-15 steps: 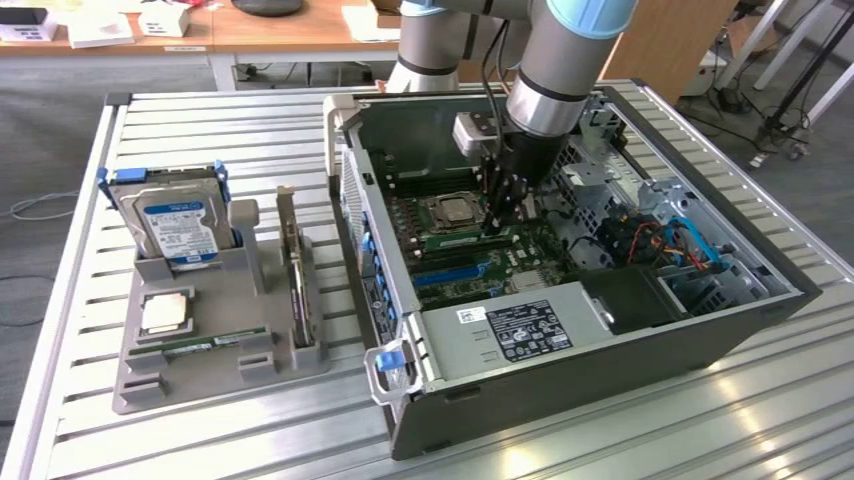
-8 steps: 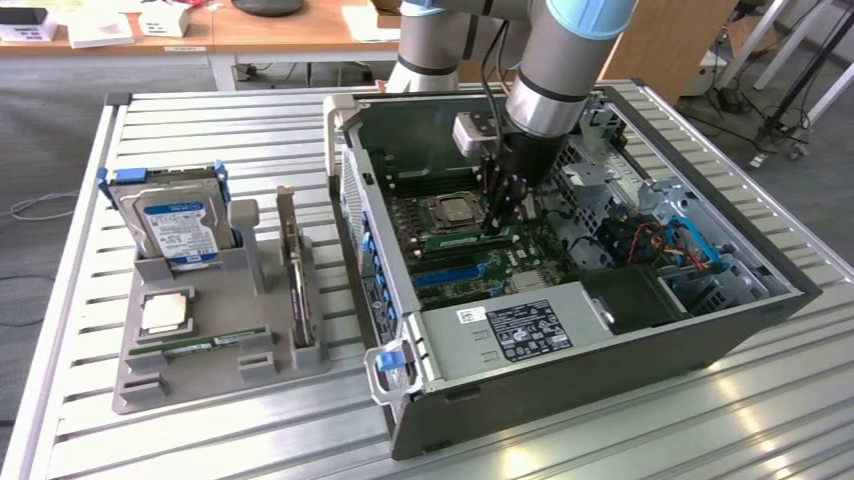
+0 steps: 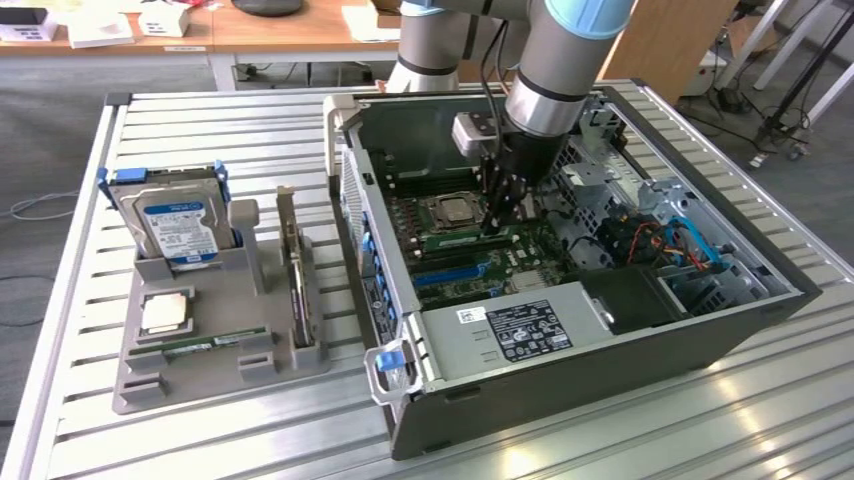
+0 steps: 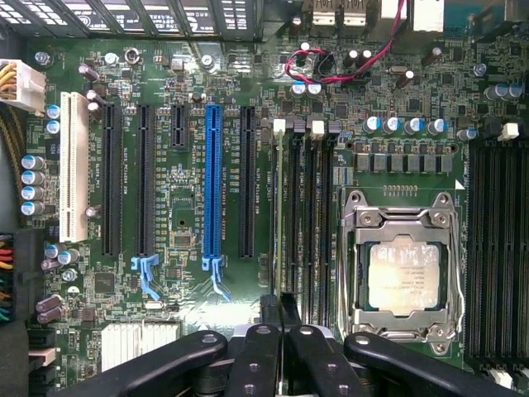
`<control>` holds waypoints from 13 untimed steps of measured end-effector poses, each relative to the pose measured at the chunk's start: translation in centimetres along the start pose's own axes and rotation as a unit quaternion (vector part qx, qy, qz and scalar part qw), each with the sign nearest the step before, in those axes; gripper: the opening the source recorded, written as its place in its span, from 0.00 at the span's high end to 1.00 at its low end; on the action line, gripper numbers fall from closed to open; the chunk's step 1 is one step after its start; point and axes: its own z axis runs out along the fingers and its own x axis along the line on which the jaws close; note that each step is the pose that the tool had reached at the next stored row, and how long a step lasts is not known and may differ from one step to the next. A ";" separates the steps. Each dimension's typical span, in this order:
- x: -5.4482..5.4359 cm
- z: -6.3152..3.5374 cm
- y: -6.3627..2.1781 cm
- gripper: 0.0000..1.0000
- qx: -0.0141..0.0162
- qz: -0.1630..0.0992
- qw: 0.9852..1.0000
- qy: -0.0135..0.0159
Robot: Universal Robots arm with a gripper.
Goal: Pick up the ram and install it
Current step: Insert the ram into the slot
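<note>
In the wrist view the ram (image 4: 280,207) shows edge-on as a thin pale strip. It runs along the first memory slot, beside the empty black slots (image 4: 314,215) and the processor socket (image 4: 404,277). My gripper (image 4: 279,321) sits over its near end, black fingers (image 4: 256,356) pressed together on the strip. I cannot tell whether the ram is seated in the slot. In the exterior view the gripper (image 3: 509,222) reaches straight down into the open computer case (image 3: 747,300), just beside the socket (image 3: 457,211).
A grey tray (image 3: 200,385) on the exterior view's left holds a hard drive (image 3: 174,225), a loose processor chip (image 3: 166,313), a flat green stick (image 3: 200,347) and an upright card (image 3: 287,265). The power supply (image 3: 527,328) and drive cage with cables (image 3: 667,245) crowd the case. Expansion slots (image 4: 212,182) lie beside the memory slots.
</note>
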 end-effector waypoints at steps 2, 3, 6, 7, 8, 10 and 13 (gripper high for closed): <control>0.0 0.01 0.01 0.88 0.000 0.000 1.000 0.000; 0.0 0.03 0.01 0.88 0.000 0.000 1.000 0.000; 0.0 0.08 0.01 0.88 0.000 0.000 1.000 0.000; 0.0 0.08 0.01 0.88 0.000 0.000 1.000 0.000; 0.0 0.08 0.02 0.88 0.000 0.000 1.000 0.000; 0.0 0.12 0.02 0.88 0.000 0.000 1.000 0.000; 0.0 0.12 0.02 0.88 0.000 0.000 1.000 0.000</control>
